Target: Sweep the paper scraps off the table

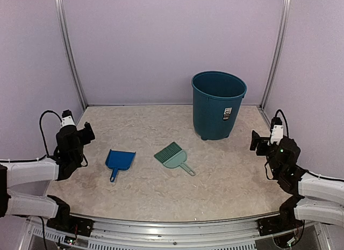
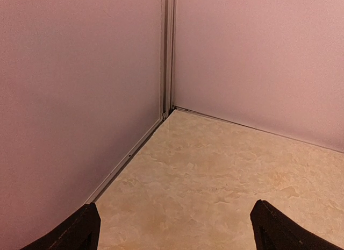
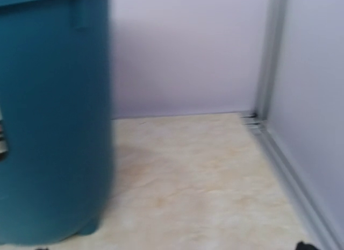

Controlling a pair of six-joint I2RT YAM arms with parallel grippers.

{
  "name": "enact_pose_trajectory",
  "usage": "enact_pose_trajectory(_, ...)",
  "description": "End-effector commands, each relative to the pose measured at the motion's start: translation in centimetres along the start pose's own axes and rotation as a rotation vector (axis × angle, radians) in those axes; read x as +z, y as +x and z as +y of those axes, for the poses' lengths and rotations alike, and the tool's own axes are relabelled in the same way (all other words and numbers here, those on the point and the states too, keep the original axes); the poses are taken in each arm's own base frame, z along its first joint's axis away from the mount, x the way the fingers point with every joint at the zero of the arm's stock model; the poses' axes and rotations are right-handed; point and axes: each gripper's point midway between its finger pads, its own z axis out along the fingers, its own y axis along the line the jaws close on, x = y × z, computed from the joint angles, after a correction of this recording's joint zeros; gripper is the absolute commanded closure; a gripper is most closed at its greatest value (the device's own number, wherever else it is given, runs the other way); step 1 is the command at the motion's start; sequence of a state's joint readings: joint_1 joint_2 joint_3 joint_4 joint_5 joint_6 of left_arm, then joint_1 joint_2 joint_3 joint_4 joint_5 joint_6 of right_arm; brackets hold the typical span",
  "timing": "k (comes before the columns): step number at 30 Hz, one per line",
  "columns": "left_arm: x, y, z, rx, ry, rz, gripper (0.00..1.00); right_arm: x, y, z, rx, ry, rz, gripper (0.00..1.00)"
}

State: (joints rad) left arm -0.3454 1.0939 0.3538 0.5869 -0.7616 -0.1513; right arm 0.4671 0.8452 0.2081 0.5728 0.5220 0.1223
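No paper scraps show in any view. The beige marbled table (image 1: 161, 191) holds a blue dustpan (image 1: 119, 161) left of centre and a pale green hand brush (image 1: 173, 156) beside it, both lying flat and untouched. My left gripper (image 1: 86, 133) is raised at the left edge, well left of the dustpan, open and empty. In the left wrist view it (image 2: 174, 228) faces the far left corner with its fingertips (image 2: 80, 231) far apart. My right gripper (image 1: 255, 141) is raised at the right edge, open and empty; only the tips of its fingers (image 3: 304, 245) show in the right wrist view.
A tall teal bin (image 1: 217, 105) stands upright at the back right; it also fills the left of the right wrist view (image 3: 54, 115). Lilac walls (image 1: 134, 45) enclose the table, and a silver rail (image 1: 177, 224) runs along its near edge.
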Motion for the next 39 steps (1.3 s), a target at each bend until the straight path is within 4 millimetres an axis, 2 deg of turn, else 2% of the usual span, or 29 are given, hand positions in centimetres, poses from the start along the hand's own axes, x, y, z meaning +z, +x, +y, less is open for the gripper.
enact_pose_trajectory(1,0.6,-0.1,-0.8,-0.009,0.064,-0.056,0.02,0.0,-1.4,-2.8,0.031,0.12,-0.111,0.01)
enact_pose_trajectory(7,0.6,0.9,-0.3,-0.039,0.111,-0.108,0.02,-0.2,-1.7,-4.4,0.004,0.198,-0.175,0.01)
enact_pose_trajectory(10,1.1,1.6,0.1,-0.068,0.106,-0.117,0.03,-0.5,-1.7,-5.3,-0.069,0.241,-0.194,0.01)
enact_pose_trajectory(13,2.0,2.3,-0.7,-0.025,0.102,-0.082,0.05,-0.4,-1.6,-6.5,-0.07,0.286,-0.214,0.01)
enact_pose_trajectory(20,3.9,3.4,-1.3,0.01,0.1,-0.015,0.05,2.6,0.4,-9.0,-0.073,0.353,-0.18,0.0)
enact_pose_trajectory(24,3.8,3.0,-1.0,0.013,0.124,-0.036,0.04,4.3,2.0,-8.5,-0.102,0.318,-0.153,0.0)
enact_pose_trajectory(28,4.1,2.6,-0.6,0.022,0.109,-0.054,0.05,5.9,2.7,-7.9,-0.11,0.264,-0.104,0.01)
enact_pose_trajectory(32,3.8,1.5,0.0,0.017,0.099,-0.132,0.05,5.9,2.9,-8.2,-0.08,0.202,-0.104,0.05)
enact_pose_trajectory(33,3.7,1.6,0.2,0.011,0.103,-0.148,0.04,5.9,2.9,-7.9,-0.088,0.185,-0.106,0.05)
enact_pose_trajectory(35,4.8,3.3,0.1,0.032,0.097,-0.083,0.04,6.4,3.2,-6.7,-0.119,0.116,-0.095,0.07)
enact_pose_trajectory(36,5.0,3.0,0.1,0.023,0.108,-0.087,0.04,6.6,3.5,-6.2,-0.133,0.089,-0.091,0.07)
enact_pose_trajectory(39,5.4,3.3,0.4,0.004,0.118,-0.07,0.03,6.8,4.1,-6.7,-0.136,0.118,-0.091,0.01)
